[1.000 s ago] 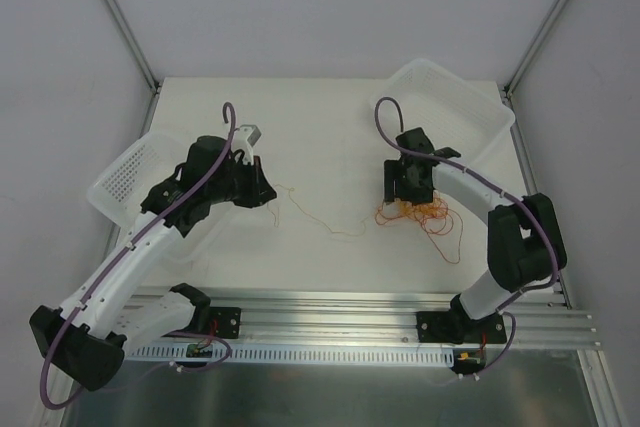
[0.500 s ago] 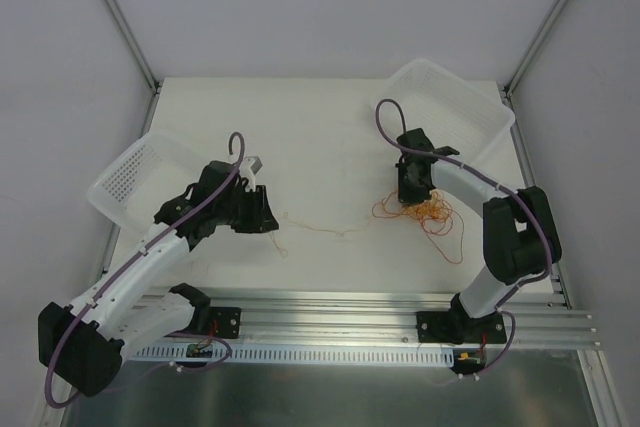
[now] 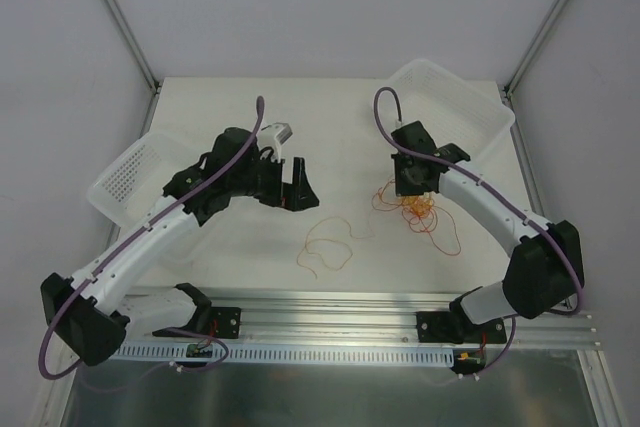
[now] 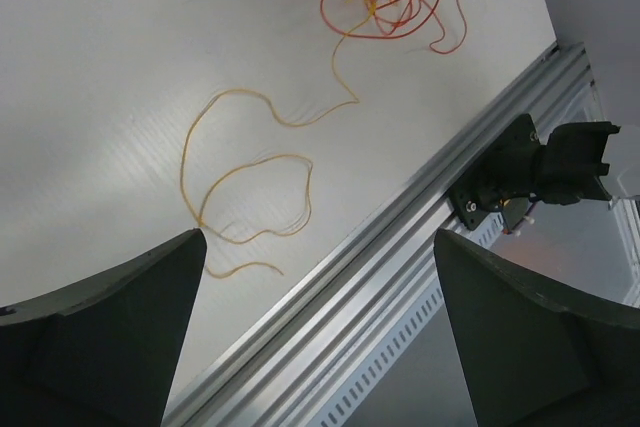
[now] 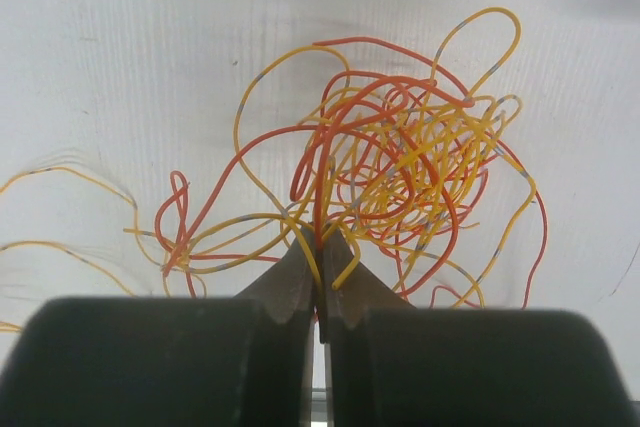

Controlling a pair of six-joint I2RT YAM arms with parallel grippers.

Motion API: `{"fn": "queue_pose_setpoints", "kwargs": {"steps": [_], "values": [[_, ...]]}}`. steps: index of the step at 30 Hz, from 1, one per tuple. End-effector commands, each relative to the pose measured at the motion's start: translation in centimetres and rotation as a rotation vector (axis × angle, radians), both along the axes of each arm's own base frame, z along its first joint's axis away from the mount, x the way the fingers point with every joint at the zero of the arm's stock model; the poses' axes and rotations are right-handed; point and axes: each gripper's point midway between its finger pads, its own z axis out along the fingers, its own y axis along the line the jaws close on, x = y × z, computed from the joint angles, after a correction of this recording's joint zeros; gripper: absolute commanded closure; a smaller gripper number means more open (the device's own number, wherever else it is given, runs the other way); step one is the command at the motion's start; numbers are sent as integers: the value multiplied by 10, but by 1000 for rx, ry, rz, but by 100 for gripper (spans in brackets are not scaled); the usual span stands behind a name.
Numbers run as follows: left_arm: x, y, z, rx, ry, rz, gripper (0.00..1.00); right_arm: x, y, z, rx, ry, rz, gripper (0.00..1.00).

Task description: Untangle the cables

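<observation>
yellow-orange strand (image 4: pixel 250 202) lies loose on the white table (image 3: pixel 330 137), just in front of your left gripper (image 3: pixel 298 187). its fingers (image 4: pixel 110 327) stand wide apart and touch nothing. the strand's long run goes left to right: looped end near the left fingers, on the near-edge side, far end leading into the tangle of cables (image 3: pixel 418 209). further right, your right gripper (image 5: pixel 320 292) is pinched tight on a few red-orange and yellow wires at the edge of that tangle. judgement: your left arm is nearer the loose end, and pulling leftwards, away from the pinned knot, looks likeliest to draw it out.
</observation>
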Motion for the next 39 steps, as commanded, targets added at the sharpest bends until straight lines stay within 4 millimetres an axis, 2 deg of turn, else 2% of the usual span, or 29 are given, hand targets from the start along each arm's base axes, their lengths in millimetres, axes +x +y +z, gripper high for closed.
{"fn": "queue_pose_setpoints", "kwargs": {"steps": [1,2,8,11,15,19,22,25,29,30,33,34,36,37,39], "values": [[6,-38,14,-40,-26,-67,1,-4,1,33,25,-63,-31,99],[9,-48,3,-27,0,-78,2,-5,5,35,41,-64,-31,100],[23,-108,-29,-92,-3,-135,9,-9,19,46,143,-83,-51,99],[28,-128,-46,-143,-1,-131,12,-8,27,54,205,-103,-59,99],[32,-143,-57,-230,-13,-113,19,-8,38,59,292,-114,-87,99],[33,-156,-72,-239,-4,-125,28,-10,42,62,329,-113,-92,99],[32,-164,-74,-256,-3,-139,32,-11,44,64,347,-119,-97,99],[29,-170,-80,-261,19,-154,40,-13,44,63,359,-115,-104,99],[25,-169,-89,-248,47,-148,85,-12,39,59,335,-121,-115,100],[22,-168,-89,-248,52,-153,100,-12,35,57,318,-125,-119,99],[13,-156,-85,-227,36,-173,100,-11,13,43,253,-127,-160,99],[11,-151,-75,-219,-6,-189,100,-12,7,39,249,-123,-174,100],[0,-137,-80,-154,14,-211,100,-15,-7,24,235,-102,-209,100],[-7,-132,-69,-154,-21,-253,100,-14,-18,20,232,-100,-245,99],[-21,-117,-73,-111,10,-283,100,-12,-37,14,217,-97,-291,99]]}}
